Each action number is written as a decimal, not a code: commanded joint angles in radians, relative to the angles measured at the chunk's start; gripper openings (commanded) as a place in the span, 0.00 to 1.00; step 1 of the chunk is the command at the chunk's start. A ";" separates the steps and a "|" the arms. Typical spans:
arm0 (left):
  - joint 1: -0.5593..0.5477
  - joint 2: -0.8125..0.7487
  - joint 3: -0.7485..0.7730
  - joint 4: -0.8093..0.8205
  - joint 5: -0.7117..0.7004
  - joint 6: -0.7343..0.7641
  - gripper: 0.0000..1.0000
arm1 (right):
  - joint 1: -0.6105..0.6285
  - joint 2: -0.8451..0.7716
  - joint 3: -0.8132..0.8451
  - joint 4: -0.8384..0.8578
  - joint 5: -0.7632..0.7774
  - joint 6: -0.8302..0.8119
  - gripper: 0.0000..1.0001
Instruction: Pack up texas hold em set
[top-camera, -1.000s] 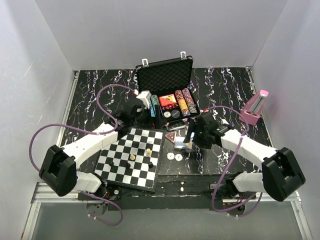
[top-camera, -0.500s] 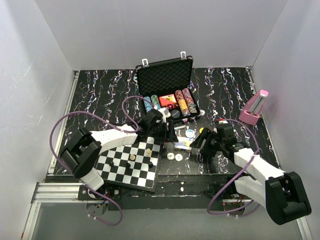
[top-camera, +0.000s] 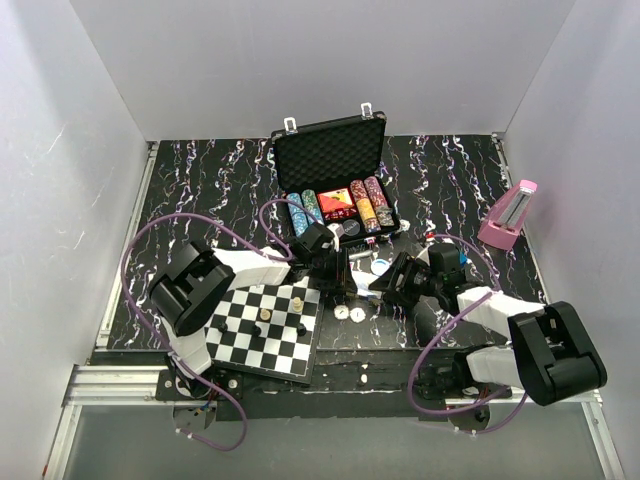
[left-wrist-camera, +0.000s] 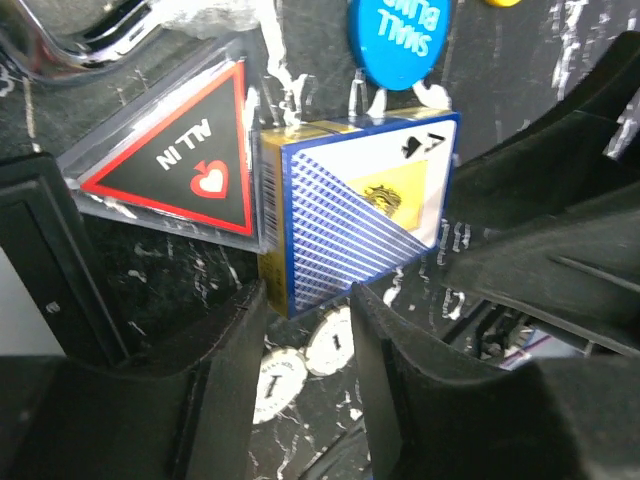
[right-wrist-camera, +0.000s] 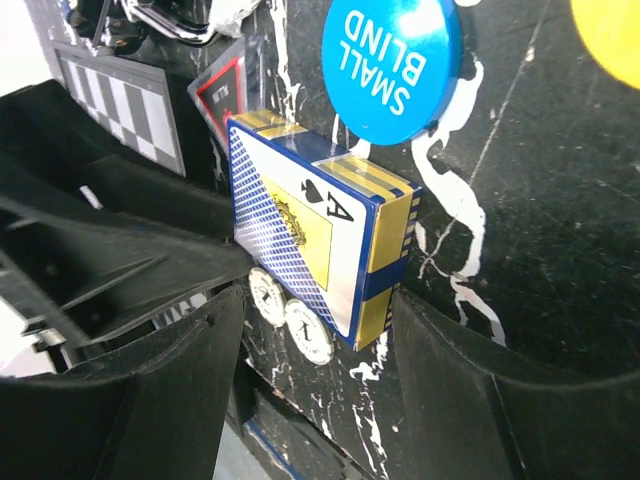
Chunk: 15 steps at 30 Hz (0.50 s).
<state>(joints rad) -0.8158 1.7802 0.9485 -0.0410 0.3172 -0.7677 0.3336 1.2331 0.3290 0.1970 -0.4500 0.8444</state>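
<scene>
The black briefcase stands open at the back, with rows of poker chips in its base. In front of it a blue and yellow card deck lies on the table beside a triangular ALL IN marker, a blue SMALL BLIND button and two white chips. My left gripper is low over the table, open narrowly, and the deck's corner lies just ahead of its tips. My right gripper faces it, open wider, with its fingers either side of the deck's near corner.
A chessboard with a few pieces lies at the front left, under the left arm. A pink metronome stands at the right. A yellow button lies past the deck. The two grippers nearly meet over the deck.
The left arm swung from the briefcase down to the deck. The right gripper stayed near it. Both grippers have narrowed, the left far more.
</scene>
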 joint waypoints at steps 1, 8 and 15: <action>-0.003 0.027 0.015 0.035 0.046 -0.008 0.36 | -0.002 0.054 -0.050 0.159 -0.070 0.048 0.67; -0.003 0.047 0.004 0.035 0.049 0.011 0.15 | -0.002 0.069 -0.111 0.380 -0.141 0.123 0.52; -0.003 0.064 -0.001 0.064 0.062 0.016 0.10 | -0.002 -0.043 -0.125 0.414 -0.148 0.151 0.48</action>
<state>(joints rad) -0.7921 1.8122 0.9489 -0.0257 0.3416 -0.7582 0.3084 1.2694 0.1963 0.4900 -0.5011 0.9421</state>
